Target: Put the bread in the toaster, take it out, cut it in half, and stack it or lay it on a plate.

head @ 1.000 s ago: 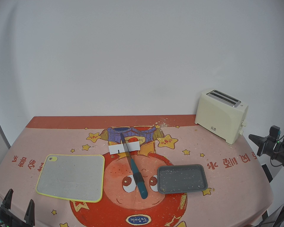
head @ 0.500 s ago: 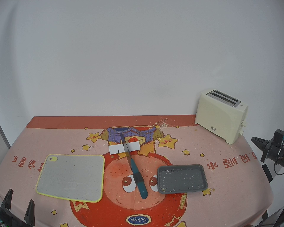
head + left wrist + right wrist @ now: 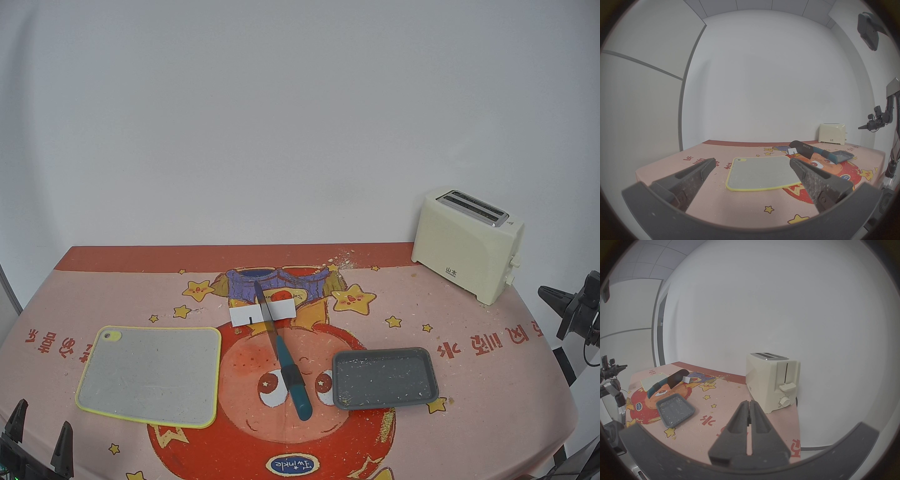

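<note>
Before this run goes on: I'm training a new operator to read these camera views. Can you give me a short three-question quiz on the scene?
1. True or false: the knife lies on the cutting board.
2. Which thing stands nearest the right gripper? A: cutting board. B: toaster. C: knife.
3. Fill in: the left gripper has its fingers ___.

Key
1. False. It lies on the tablecloth, beside the board.
2. B.
3. Open.
</note>
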Robot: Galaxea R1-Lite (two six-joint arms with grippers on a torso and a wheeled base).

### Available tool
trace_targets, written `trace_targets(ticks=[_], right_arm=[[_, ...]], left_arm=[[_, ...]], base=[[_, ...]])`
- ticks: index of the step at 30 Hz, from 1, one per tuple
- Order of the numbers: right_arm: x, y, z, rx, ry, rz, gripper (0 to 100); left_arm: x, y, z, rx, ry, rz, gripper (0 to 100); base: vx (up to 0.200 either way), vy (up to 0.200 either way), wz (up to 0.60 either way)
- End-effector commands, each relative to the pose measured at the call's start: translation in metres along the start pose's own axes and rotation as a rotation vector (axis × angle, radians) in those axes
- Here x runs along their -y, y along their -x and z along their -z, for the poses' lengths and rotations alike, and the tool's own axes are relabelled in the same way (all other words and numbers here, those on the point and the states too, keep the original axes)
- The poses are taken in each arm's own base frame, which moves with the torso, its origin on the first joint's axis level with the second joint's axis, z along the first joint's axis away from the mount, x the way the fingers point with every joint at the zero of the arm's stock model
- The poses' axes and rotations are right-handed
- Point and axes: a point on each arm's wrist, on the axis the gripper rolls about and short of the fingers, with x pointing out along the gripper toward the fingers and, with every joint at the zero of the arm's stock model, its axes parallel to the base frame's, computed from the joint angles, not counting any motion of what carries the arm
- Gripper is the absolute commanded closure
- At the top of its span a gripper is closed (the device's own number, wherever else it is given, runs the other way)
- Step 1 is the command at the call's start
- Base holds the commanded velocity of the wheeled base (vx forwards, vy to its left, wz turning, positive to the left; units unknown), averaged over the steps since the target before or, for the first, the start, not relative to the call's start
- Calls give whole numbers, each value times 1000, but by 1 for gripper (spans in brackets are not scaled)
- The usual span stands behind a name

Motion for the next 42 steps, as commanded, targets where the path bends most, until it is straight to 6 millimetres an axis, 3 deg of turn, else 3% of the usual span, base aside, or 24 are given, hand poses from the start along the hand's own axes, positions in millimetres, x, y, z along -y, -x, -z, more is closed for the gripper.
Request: trace_targets(ticks=[1, 30, 37, 42], right_arm=[[-1, 0, 2, -6, -3, -3, 100], [-6, -1, 2, -7, 8, -22, 100], [-18, -5, 8, -29, 52, -82, 100], [-54, -13, 23, -85, 86, -270, 100]], left_arm=[[0, 0, 5, 0, 1, -1, 0], [0, 0, 5, 0, 1, -1, 0], [0, 0, 5, -2, 1, 0, 0], [0, 0, 5, 0, 1, -1, 0]], base=[[0, 0, 0], [0, 0, 0], [0, 0, 0], [0, 0, 0]])
